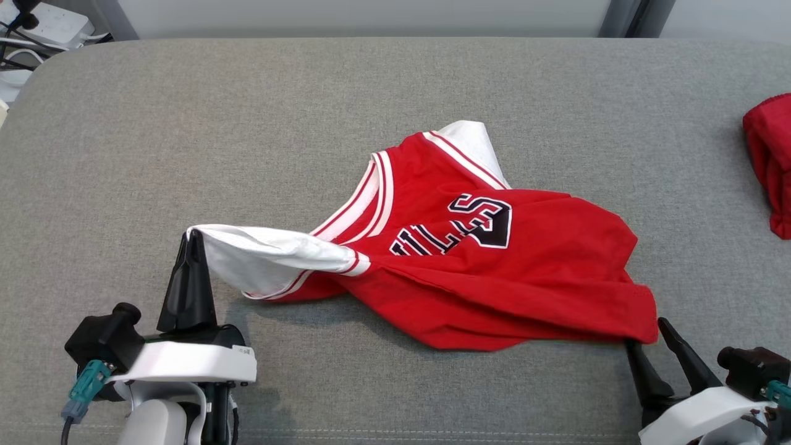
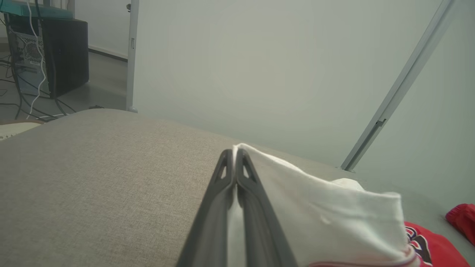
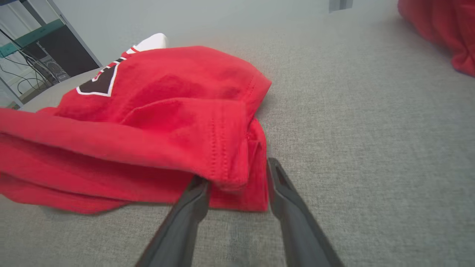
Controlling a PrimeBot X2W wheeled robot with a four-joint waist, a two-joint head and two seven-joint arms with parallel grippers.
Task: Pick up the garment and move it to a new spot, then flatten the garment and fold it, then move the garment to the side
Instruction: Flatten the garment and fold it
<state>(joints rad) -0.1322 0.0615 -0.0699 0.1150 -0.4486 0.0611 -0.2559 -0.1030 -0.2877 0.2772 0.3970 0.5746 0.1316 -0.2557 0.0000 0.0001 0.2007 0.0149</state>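
So the garment [image 1: 494, 278] is a red basketball jersey with white trim and black lettering, lying crumpled roughly in the middle of the gray fabric-covered counter [image 1: 395, 80] in the head view. It's not flat at all: the red body bunches toward the lower right of the frame, and a white section gets pulled out toward the lower left.

That white bit is what the left tool [image 1: 193, 238] has. Its two dark fingers are pressed tight together with the white cloth pinched between the tips, and the fabric looks lifted off the counter there. The left wrist view backs this up: the tool [image 2: 234, 155] is clamped on the edge of the white cloth [image 2: 326, 215], which drapes off toward the lower right of that frame.

The right tool [image 1: 647, 334] sits at the lower right of the head view, right at the red hem corner. Its jaws are spread apart. In the right wrist view the tool [image 3: 237, 174] has one finger on each side of the folded hem of the jersey [image 3: 167, 111], with the corner between them but not squeezed, so it isn't gripping anything.

There's also a second red cloth [image 1: 772, 154] bunched at the right edge of the head view, well apart from the jersey. A power strip [image 1: 49, 21] shows at the upper left, off the counter.
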